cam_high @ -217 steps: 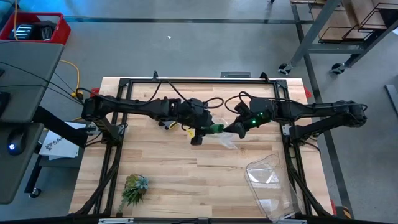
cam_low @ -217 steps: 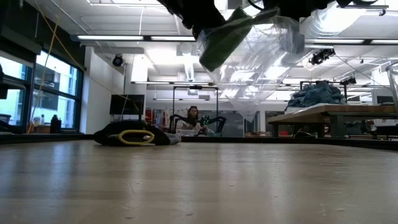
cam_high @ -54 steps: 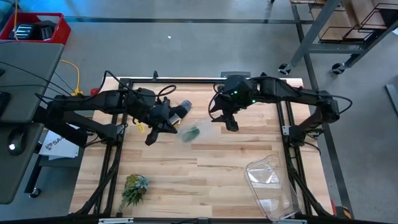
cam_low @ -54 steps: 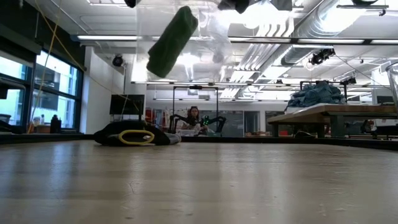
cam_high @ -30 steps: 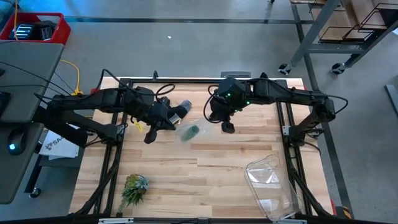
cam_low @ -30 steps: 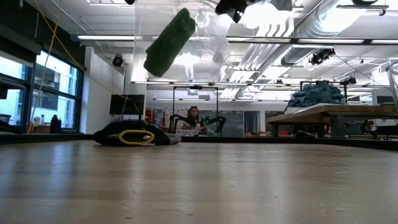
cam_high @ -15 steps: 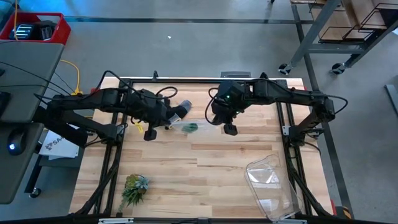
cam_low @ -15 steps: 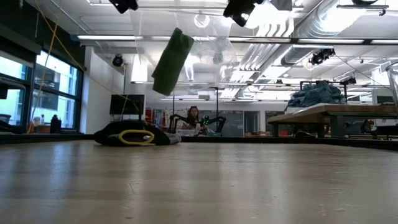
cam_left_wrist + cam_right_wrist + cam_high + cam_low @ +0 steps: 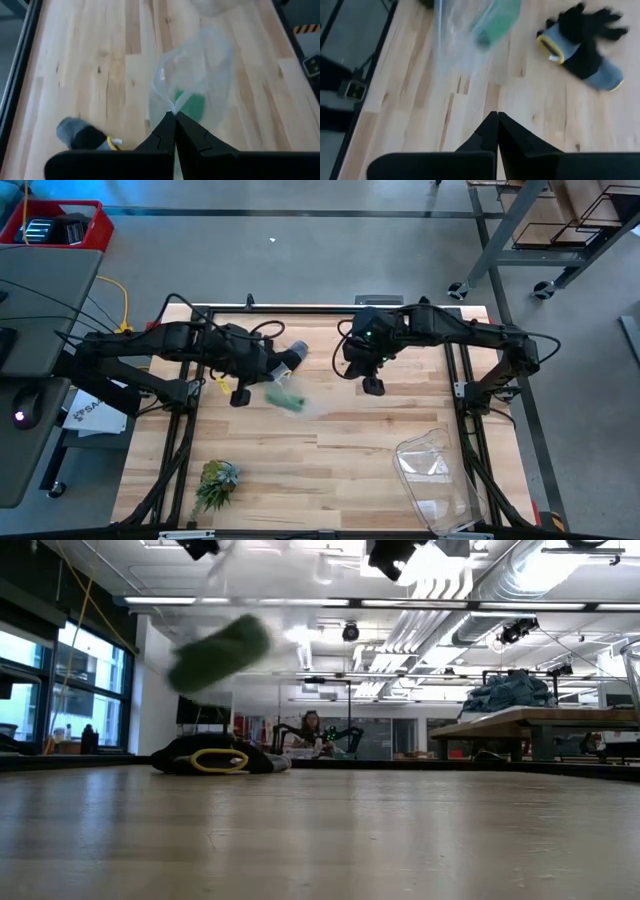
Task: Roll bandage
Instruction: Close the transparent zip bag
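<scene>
Beyond the tabletop, the low view shows a wide workshop with ceiling lights, tall windows and a person seated far off. Nearer, the pale wooden table (image 9: 330,450) fills the middle of the high view, ringed by a black frame. Both dark arms reach in over its far half. Near the table's front right corner lies a clear plastic container (image 9: 437,478).

Hanging from the left gripper (image 9: 175,116) is a clear plastic bag (image 9: 200,65); the fingers are pressed together on a pinch of its film, and the bag hangs over the wood. Inside it sits the bandage (image 9: 285,400), a small green roll, blurred in the low view (image 9: 220,653), where it hangs clear above the table.

Off to the right, the right gripper (image 9: 497,116) hovers over the table's far middle with its fingers closed and nothing between them.

A black-and-grey glove (image 9: 284,361) lies on the wood between the two grippers. By the front left edge lies a spiky green plant tuft (image 9: 215,483).
</scene>
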`<action>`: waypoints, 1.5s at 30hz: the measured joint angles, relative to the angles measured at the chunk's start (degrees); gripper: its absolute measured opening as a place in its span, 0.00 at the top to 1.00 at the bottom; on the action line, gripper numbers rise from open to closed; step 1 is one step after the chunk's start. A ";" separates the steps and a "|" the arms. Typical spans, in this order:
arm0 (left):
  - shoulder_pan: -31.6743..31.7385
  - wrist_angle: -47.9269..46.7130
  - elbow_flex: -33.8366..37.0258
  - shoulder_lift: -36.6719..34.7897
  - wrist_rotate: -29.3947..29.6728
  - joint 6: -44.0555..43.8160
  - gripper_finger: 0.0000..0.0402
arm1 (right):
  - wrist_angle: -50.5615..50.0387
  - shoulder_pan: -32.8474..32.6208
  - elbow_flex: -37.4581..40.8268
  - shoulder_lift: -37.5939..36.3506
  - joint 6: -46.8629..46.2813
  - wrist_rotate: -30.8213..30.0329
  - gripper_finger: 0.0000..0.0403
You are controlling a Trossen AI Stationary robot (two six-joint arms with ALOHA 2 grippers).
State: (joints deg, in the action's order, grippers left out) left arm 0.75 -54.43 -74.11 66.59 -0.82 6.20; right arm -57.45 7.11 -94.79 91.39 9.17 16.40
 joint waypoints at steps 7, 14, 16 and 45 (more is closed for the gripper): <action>0.02 5.91 0.00 0.01 -0.07 -4.32 1.00 | 4.33 -0.02 -4.02 0.00 -3.44 -5.49 0.92; 0.81 7.37 0.00 0.58 -1.20 -13.49 1.00 | 14.11 -0.45 -6.48 0.00 -6.82 -6.49 0.61; 1.14 7.68 0.00 0.90 -1.29 -14.72 1.00 | 16.07 -0.60 -6.98 0.00 -7.19 -6.49 0.53; 4.15 1.53 -27.43 22.67 -0.83 3.05 1.00 | 14.39 -7.28 -7.16 3.06 -1.18 -23.21 0.42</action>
State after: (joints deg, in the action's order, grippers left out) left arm 4.91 -52.90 -101.54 89.25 -1.65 9.25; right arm -43.06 -0.17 -101.95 94.45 7.99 -6.81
